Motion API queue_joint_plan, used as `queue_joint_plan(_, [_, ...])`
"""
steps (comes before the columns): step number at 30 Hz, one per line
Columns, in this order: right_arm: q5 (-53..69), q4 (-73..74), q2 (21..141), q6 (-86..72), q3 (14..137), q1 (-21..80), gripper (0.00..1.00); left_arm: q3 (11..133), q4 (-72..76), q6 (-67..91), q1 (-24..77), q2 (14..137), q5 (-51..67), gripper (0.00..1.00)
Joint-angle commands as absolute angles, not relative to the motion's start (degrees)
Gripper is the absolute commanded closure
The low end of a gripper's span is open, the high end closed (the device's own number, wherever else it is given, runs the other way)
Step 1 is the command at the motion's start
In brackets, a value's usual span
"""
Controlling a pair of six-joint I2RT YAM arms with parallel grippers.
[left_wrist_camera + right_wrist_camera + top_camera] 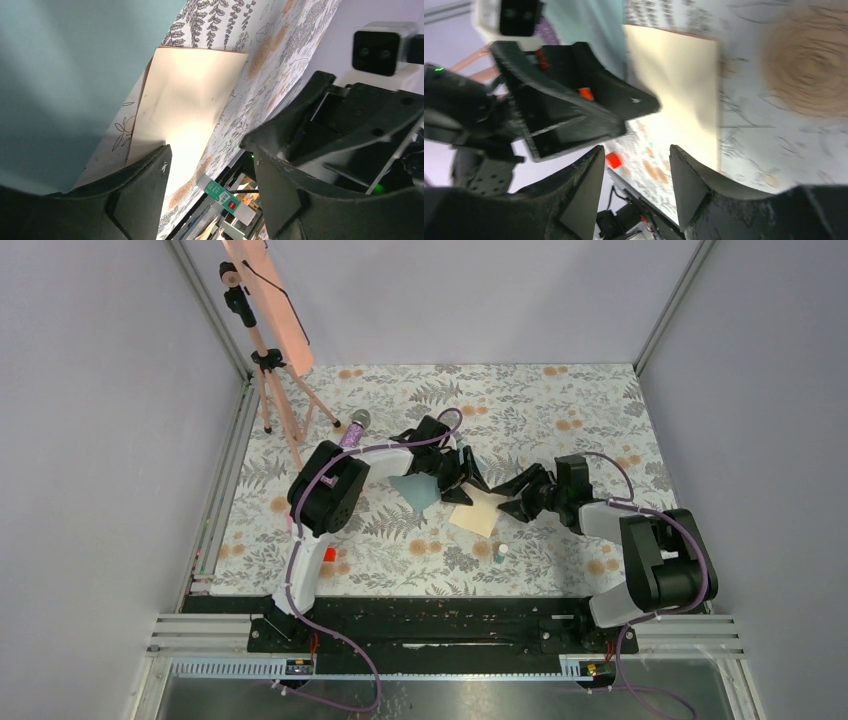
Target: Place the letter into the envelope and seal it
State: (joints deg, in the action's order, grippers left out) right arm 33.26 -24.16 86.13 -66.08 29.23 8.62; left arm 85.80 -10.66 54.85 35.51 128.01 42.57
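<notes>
- Two robot arms lean in over the fern-print bench (560, 400) and meet nose to nose above the paperwork near its middle.
- The letter (478, 512) lies flat on the bench, fully outside the envelope (415, 490). The teal envelope sits just to its left, partly under the left arm. Whether their edges touch cannot be told.
- The layout looks deliberate. With the sheet beside the envelope, one arm can steady the pocket while the other feeds the paper in.
- The left end effector (465, 485) hangs low over the letter's far-left edge with its fingers moderately spread. Nothing sits between them, and one finger (150, 180) overlaps the sheet in the wrist view. Contact cannot be confirmed.
- The right end effector (505, 502) faces it from the letter's right side. Its fingers are parted to a similar medium gap and are empty, poised above the paper rather than gripping it.
- By the look of it, insertion has not begun. Lifting so thin a sheet off a flat surface will likely need an edge raised first.
- A small white tube (500, 552), probably for sealing, stands near the letter toward the arms' bases.
</notes>
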Motion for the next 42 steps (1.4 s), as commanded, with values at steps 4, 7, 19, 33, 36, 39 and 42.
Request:
queue_joint_plan(4, [24.83, -4.70, 84.25, -58.28, 31.44, 8.84, 0.41, 85.65, -12.39, 53.32, 35.93, 129.16, 40.60, 0.36])
queue_joint_plan(7, [25.75, -8.35, 87.69, -59.25, 30.99, 9.56, 0.41, 85.77, -12.13, 53.44, 35.90, 129.32, 40.45, 0.36])
queue_joint_plan(19, [33.03, -34.16, 94.41, -69.25, 27.84, 10.37, 0.41, 86.19, -12.02, 54.12, 35.94, 129.74, 40.81, 0.36])
queue_joint_plan(33, [40.37, -58.31, 97.46, -78.00, 25.16, 10.42, 0.43, 85.56, -11.64, 54.43, 35.90, 129.61, 40.85, 0.36])
queue_joint_plan(36, [37.47, -50.37, 93.50, -73.20, 23.59, 10.37, 0.42, 85.53, -11.61, 54.36, 35.94, 129.50, 40.88, 0.36])
queue_joint_plan(39, [32.71, -36.82, 87.39, -66.47, 23.12, 10.38, 0.40, 85.40, -11.68, 54.40, 35.89, 129.35, 40.82, 0.36])
queue_joint_plan(42, [27.38, -23.65, 81.57, -61.34, 23.28, 10.37, 0.38, 85.43, -11.55, 54.58, 35.94, 129.40, 40.70, 0.36])
